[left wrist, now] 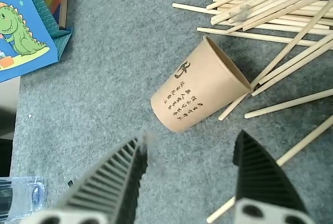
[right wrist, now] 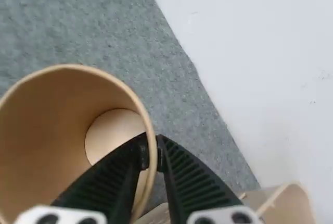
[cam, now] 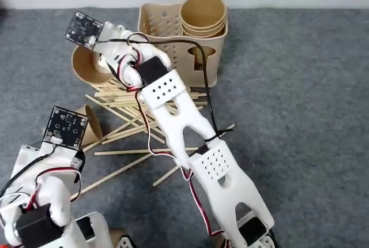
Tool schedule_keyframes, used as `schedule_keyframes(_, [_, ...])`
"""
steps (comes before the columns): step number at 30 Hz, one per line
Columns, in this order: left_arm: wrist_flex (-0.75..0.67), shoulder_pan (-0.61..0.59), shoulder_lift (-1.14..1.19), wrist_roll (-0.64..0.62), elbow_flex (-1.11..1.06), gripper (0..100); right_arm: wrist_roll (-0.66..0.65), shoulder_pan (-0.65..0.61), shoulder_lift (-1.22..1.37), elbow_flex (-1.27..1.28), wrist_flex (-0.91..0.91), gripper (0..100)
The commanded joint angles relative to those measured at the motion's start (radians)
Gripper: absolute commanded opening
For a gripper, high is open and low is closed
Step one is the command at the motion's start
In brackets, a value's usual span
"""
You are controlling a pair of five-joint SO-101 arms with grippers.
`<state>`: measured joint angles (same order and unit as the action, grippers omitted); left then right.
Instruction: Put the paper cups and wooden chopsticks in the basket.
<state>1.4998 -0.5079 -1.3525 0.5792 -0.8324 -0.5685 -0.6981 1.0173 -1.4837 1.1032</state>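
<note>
My right gripper (right wrist: 150,153) is shut on the rim of a brown paper cup (right wrist: 57,130), one finger inside and one outside. From above, that cup (cam: 87,66) hangs at the left of the beige basket (cam: 173,52), by the gripper (cam: 109,63). A stack of paper cups (cam: 203,16) stands in the basket's right part. A second loose paper cup (left wrist: 200,86) lies on its side on the grey mat, just ahead of my open left gripper (left wrist: 190,153). From above it (cam: 92,122) lies beside the left arm's camera board. Several wooden chopsticks (cam: 132,118) are scattered in a pile in front of the basket.
A blue picture box (left wrist: 23,26) lies off the mat beside the left arm. A clear plastic item (left wrist: 15,198) sits near the left gripper's base. The right arm (cam: 196,144) stretches across the chopstick pile. Bare grey mat (cam: 300,115) extends to the right.
</note>
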Motion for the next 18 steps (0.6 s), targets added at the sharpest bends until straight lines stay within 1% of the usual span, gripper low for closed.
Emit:
schedule_keyframes(1, [0.006,0.005,-0.005,0.005,-0.001,26,0.015,-0.025,-0.016,-0.196,0.142,0.8])
schedule_keyframes(11, [0.006,0.003,-0.006,0.003,-0.021,26,0.015,-0.001,-0.257,-0.195,0.249,0.8])
schedule_keyframes(14, [0.006,0.003,-0.006,0.003,-0.019,26,-0.012,0.047,-0.309,-0.195,0.266,0.8])
schedule_keyframes(18, [0.006,0.003,-0.006,0.003,-0.016,26,-0.046,0.151,-0.360,-0.196,0.257,0.8])
